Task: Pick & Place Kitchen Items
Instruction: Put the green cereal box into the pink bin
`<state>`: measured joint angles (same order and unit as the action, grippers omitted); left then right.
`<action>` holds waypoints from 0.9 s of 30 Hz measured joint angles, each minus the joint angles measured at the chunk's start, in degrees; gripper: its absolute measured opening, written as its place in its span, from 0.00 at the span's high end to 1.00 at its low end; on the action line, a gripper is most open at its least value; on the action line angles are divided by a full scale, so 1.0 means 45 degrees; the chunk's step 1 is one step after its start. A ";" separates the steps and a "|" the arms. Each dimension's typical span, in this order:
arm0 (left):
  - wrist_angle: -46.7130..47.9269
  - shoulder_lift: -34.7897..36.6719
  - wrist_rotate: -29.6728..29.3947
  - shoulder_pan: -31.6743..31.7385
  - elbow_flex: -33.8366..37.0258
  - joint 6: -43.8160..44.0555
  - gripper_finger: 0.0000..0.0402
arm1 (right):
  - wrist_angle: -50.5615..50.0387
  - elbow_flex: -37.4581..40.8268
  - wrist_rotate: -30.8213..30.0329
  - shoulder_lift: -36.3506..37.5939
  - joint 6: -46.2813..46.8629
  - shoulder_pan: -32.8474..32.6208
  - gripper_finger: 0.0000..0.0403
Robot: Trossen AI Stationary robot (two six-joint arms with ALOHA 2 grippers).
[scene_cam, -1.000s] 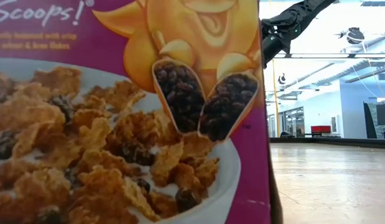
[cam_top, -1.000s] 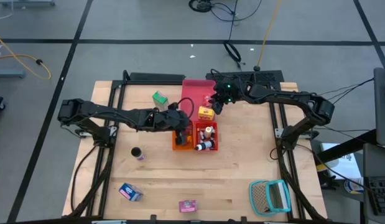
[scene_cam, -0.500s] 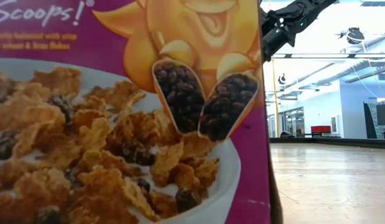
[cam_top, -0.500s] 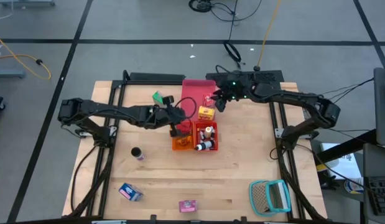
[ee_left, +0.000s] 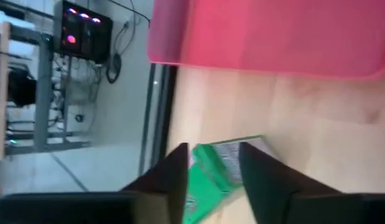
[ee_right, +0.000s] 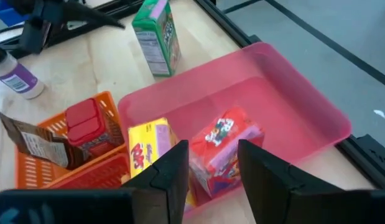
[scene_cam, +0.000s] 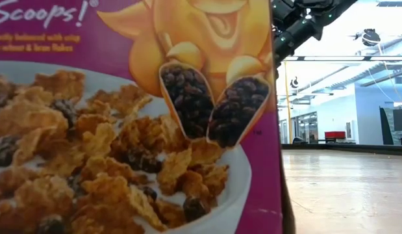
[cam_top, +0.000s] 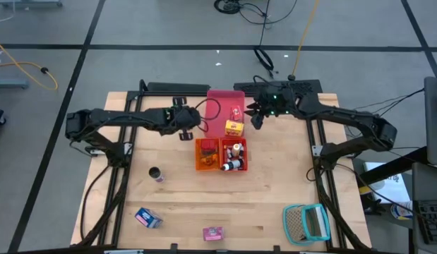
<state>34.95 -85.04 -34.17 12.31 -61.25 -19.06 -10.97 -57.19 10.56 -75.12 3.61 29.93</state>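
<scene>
Hovering over the upright green carton point(ee_left: 208, 177), the left gripper point(ee_left: 211, 180) has its fingers spread either side of it, apart. Spread too, the right gripper point(ee_right: 214, 171) hangs above the red packet point(ee_right: 226, 146) in the pink plastic tray point(ee_right: 304, 106).

Overhead sees all; cereal box point(scene_cam: 132, 117) blocks low view.

pink tray point(ee_right: 292, 106) showing at the far middle, green box point(ee_right: 156, 34) left of it, yellow box point(ee_right: 148, 152), orange basket point(cam_top: 207, 154), purple cereal box point(scene_cam: 132, 117) showing golden flakes
</scene>
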 joint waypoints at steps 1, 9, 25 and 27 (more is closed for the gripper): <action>-0.0021 0.0005 -0.0013 0.0068 -0.0003 -0.0356 0.61 | -0.0003 0.0115 0.0002 0.0039 0.0002 -0.0003 0.67; -0.0175 0.0005 -0.1111 0.0093 -0.0005 -0.1705 0.33 | 0.0966 0.1125 0.0005 0.0035 -0.0003 -0.0010 0.67; 0.0984 -0.0004 -0.0179 0.0882 -0.0005 -0.3821 0.30 | 0.2119 0.1390 0.0050 0.0031 0.0036 -0.0010 0.67; 0.0979 -0.0004 0.0130 0.1169 -0.0005 -0.4117 0.31 | 0.2111 0.1390 0.0050 0.0031 0.0039 -0.0010 0.67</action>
<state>39.36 -85.06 -33.59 17.57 -61.28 -37.58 -1.47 -50.94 10.79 -74.98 3.79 29.89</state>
